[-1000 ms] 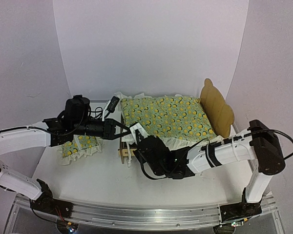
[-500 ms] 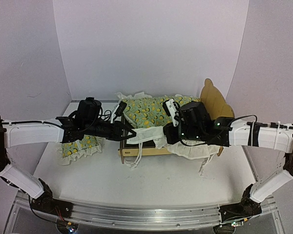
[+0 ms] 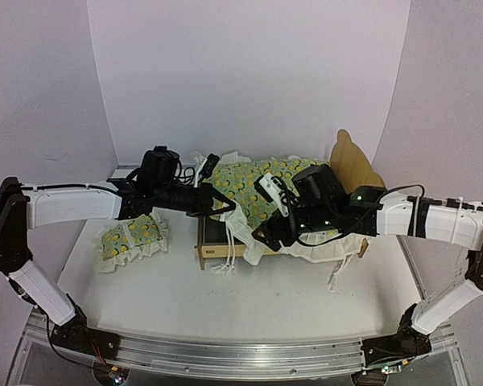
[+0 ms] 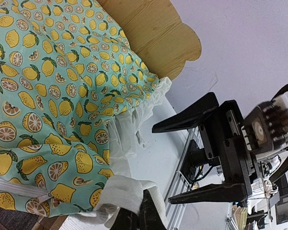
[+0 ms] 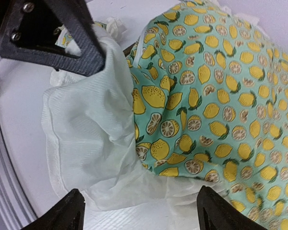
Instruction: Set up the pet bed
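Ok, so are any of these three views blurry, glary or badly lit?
Top external: soft, even light, no glare, and the quilt is slightly soft but readable. Left wrist: the lemon print is sharp, the left tool at the bottom edge is a dark blur, and the open right tool beyond is a little soft. Right wrist: the print is crisp, but its own fingertips are dark and out of focus.

Bright, soft, even light from overhead, walls tinted faintly lilac, only pale shadows under the arms on the tabletop (image 3: 185, 297), no glare, overhead view slightly grainy, wrist views crisp on the quilt (image 5: 221, 86), right claw (image 5: 141, 211) dark and featureless at frame edge.
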You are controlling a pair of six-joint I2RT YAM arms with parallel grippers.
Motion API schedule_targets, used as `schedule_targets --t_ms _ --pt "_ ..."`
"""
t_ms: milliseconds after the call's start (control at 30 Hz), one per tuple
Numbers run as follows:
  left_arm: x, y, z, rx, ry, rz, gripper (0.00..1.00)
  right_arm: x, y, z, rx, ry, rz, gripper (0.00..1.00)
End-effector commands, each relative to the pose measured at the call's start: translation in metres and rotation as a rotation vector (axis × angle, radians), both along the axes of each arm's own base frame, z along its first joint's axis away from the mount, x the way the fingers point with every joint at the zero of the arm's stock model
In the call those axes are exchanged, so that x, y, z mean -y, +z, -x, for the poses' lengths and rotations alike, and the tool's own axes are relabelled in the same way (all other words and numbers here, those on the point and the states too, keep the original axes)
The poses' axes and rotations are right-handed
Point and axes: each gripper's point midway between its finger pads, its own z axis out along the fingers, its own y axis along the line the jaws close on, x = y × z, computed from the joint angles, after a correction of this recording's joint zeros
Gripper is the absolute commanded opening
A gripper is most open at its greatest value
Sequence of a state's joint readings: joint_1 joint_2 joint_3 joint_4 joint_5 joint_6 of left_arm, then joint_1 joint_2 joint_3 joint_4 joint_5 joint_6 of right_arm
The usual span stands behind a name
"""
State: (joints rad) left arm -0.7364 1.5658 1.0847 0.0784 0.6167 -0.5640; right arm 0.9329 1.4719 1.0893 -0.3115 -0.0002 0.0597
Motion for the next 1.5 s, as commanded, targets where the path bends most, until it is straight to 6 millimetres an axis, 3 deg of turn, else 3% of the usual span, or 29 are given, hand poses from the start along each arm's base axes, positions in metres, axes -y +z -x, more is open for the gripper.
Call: schedule_targets --t_ms 0,133,300,467,567,600,633,667,700,733,833,900,967,1067,1167,1267,1300,1367,1467 --pt "0.006 0.029 -0.005 0.014 -0.01 0.062 0.0 -0.017 0.044 -0.007 0.302 0.165 0.02 0.87" --pt "0.007 0.028 -0.008 -0.016 0.002 0.062 0.0 -0.04 0.051 -0.02 0.414 0.2 0.033 0.89" --pt "0.008 0.03 -0.012 -0.045 0.026 0.066 0.0 -0.067 0.052 -0.021 0.536 0.158 0.01 0.94" --pt "0.006 0.033 -0.015 -0.044 0.051 0.058 0.0 -0.061 0.064 -0.04 0.663 -0.091 0.004 0.94" --pt "0.007 0.034 -0.015 -0.05 0.045 0.058 0.0 -0.038 0.078 -0.065 0.72 -0.337 0.026 0.9" --pt "0.007 0.035 -0.014 -0.05 0.043 0.059 0.0 -0.038 0.079 -0.067 0.722 -0.34 0.026 0.73" --pt "0.006 0.036 -0.014 -0.046 0.041 0.061 0.0 -0.04 0.078 -0.065 0.716 -0.314 0.022 0.37" --pt "0.006 0.036 -0.014 -0.04 0.039 0.056 0.02 -0.042 0.077 -0.06 0.697 -0.282 0.001 0.07" --pt "0.003 0.036 -0.014 -0.028 0.041 0.046 0.08 -0.045 0.074 -0.056 0.66 -0.226 -0.031 0.0" --pt "0.0 0.036 -0.014 -0.013 0.046 0.036 0.16 -0.048 0.067 -0.051 0.594 -0.165 -0.056 0.0" --pt "-0.015 0.036 -0.01 0.057 0.055 0.021 0.54 -0.049 0.057 -0.046 0.373 -0.018 -0.191 0.0" --pt "-0.026 0.032 -0.006 0.12 0.075 0.008 0.67 -0.049 0.052 -0.048 0.256 0.035 -0.257 0.0" --pt "-0.036 0.027 0.003 0.185 0.08 0.017 0.71 -0.05 0.051 -0.047 0.151 0.077 -0.317 0.0" --pt "-0.042 0.008 0.017 0.259 0.083 0.012 0.68 -0.048 0.048 -0.048 0.067 0.112 -0.366 0.0" --pt "-0.028 -0.016 0.027 0.308 0.044 -0.04 0.48 -0.046 0.048 -0.05 0.033 0.124 -0.387 0.0" --pt "-0.018 -0.038 0.026 0.307 0.058 -0.087 0.21 -0.046 0.053 -0.052 0.03 0.128 -0.399 0.0" --pt "-0.017 -0.043 0.027 0.327 0.075 -0.096 0.18 -0.045 0.055 -0.053 0.036 0.125 -0.399 0.0" --pt "-0.018 -0.052 0.031 0.345 0.132 -0.107 0.19 -0.044 0.058 -0.054 0.044 0.119 -0.399 0.0" --pt "-0.024 -0.061 0.046 0.413 0.254 -0.107 0.32 -0.044 0.06 -0.056 0.04 0.11 -0.394 0.0"
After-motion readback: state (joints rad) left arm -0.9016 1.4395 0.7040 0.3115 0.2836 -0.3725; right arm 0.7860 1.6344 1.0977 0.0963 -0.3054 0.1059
